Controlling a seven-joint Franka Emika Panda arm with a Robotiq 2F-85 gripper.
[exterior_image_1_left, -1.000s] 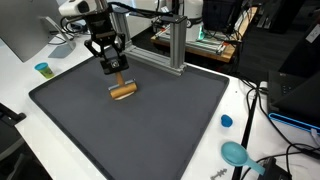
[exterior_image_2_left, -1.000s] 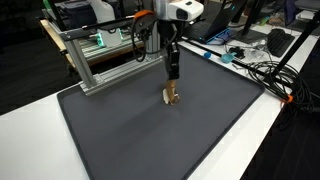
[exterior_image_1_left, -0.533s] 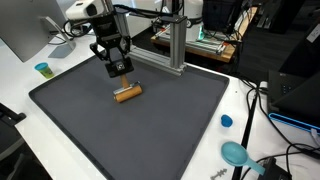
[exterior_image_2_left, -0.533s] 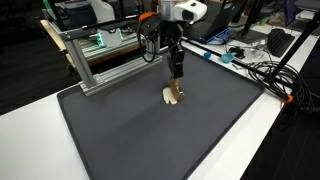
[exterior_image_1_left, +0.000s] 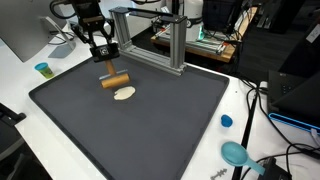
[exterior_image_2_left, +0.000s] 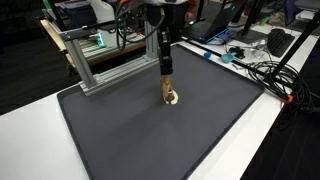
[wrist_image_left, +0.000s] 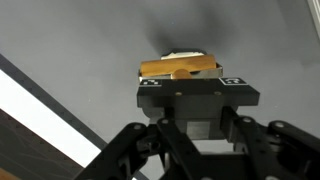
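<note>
The jaws were pressed together on a brown wooden piece (wrist_image_left: 180, 68), which sat crosswise just beyond the gripper (wrist_image_left: 190, 82) in the middle of the wrist view. In an exterior view the piece (exterior_image_1_left: 116, 82) hung in the upper left of the frame, clear of the dark mat (exterior_image_1_left: 150, 130) and just above a pale oval (exterior_image_1_left: 124, 94) lying flat there. The hold looked narrow (only a small part of the piece seemed to be caught), so the piece could twist between the pads or slip out. It might then fall on the oval and knock it aside, or roll off across the mat. The aluminium frame (exterior_image_1_left: 170, 45) at upper centre stood near, and a wide swing that way could strike it.
</note>
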